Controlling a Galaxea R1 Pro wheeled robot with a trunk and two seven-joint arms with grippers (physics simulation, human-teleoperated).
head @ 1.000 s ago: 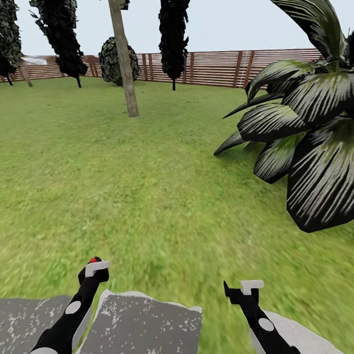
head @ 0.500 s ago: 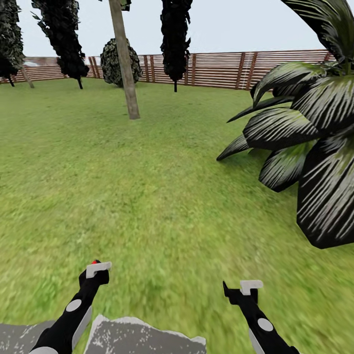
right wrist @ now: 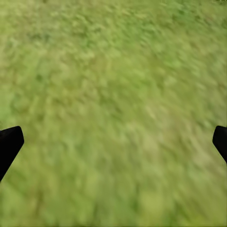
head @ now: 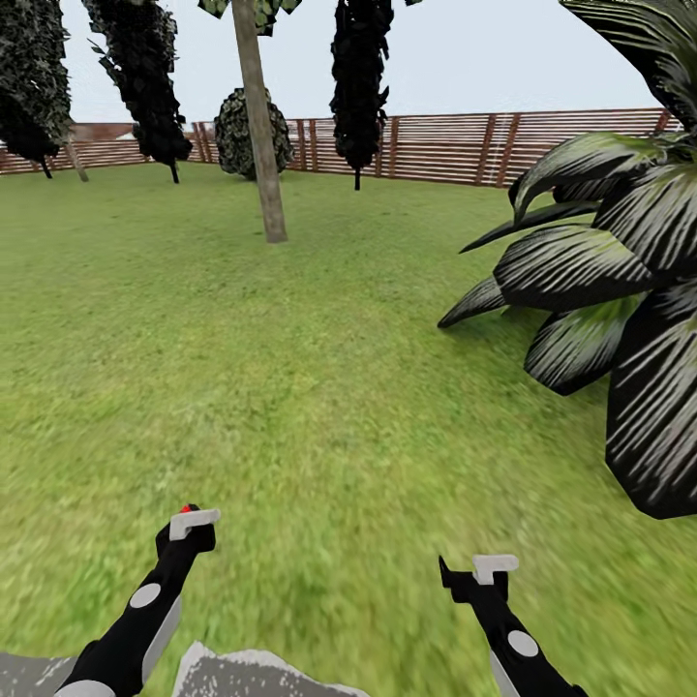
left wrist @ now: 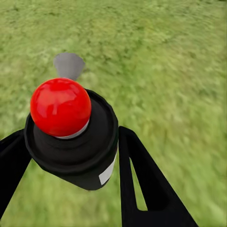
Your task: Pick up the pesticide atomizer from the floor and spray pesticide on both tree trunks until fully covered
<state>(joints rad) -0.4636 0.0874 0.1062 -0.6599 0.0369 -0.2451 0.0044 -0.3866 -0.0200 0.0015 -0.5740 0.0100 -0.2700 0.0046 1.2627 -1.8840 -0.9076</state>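
- Black pesticide atomizer with round red cap (left wrist: 71, 127) clamped between the two black fingers (left wrist: 142, 184) of the left gripper (left wrist: 71, 156), per left wrist view; jaws closed on its body, can upright, cap toward camera.
- Same left gripper (head: 189, 528) at lower left of head view, red cap just visible above a pale grey bracket.
- Right gripper (head: 479, 571) at lower right of head view; jaws wide apart and holding nothing, with black fingertips (right wrist: 9, 144) at opposite edges of right wrist view and only blurred grass between them.
- Thick pale tan-grey tree trunk (head: 261, 126) standing upright in upper left-centre of head view, well apart from both grippers; bark surface too distant to judge for white specks.
- Wide green grass lawn (head: 290, 368) across middle of frame, blurred near the bottom.
- Brown horizontal-slat wooden fence (head: 445, 145) along the upper part of frame.
- Slim black-leaved trees (head: 360, 77) at top, near the fence.
- Round dark green bush (head: 237, 131) behind the trunk, against the fence.
- Large dark plant with white-streaked fronds (head: 620, 281) at right edge.
- Grey speckled stone slab (head: 252, 678) at bottom edge, between the arms.
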